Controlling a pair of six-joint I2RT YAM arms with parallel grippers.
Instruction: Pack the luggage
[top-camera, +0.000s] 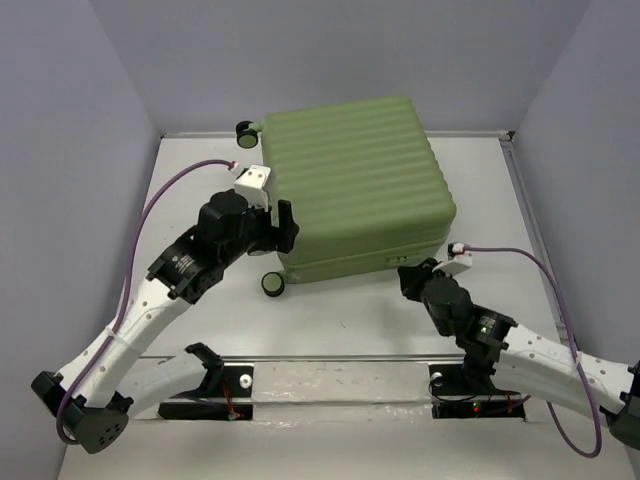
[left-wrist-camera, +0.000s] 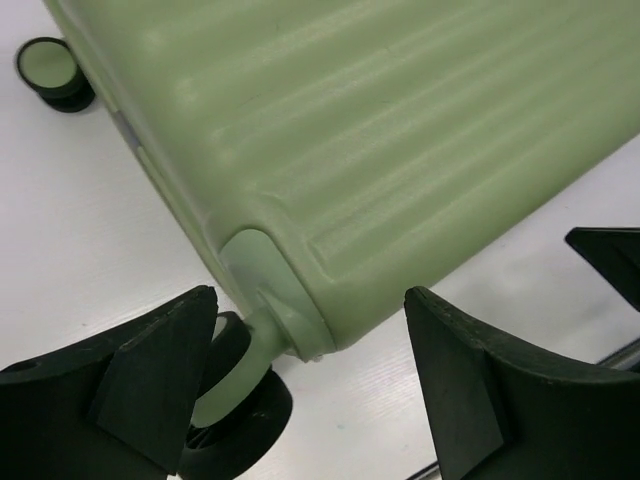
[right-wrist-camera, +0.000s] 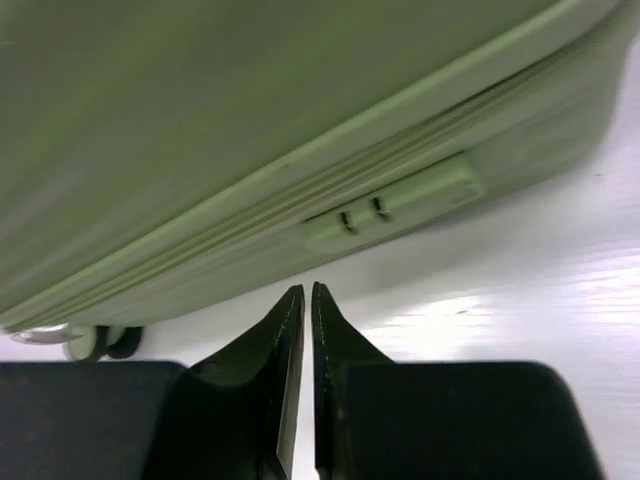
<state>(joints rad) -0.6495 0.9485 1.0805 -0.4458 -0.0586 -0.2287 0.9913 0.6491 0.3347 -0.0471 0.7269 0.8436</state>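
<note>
The white counter (top-camera: 350, 320) is carrying the big piece here: the luggage (top-camera: 355, 180), light green and closed, is lying flat on its broad side with the ribbed shell facing up. Its black wheels are sticking out sideways at its left end, one wheel (top-camera: 271, 283) at the near corner and another (top-camera: 244, 130) at the far corner. The counter is spreading out past the luggage's near, left and right sides.
</note>
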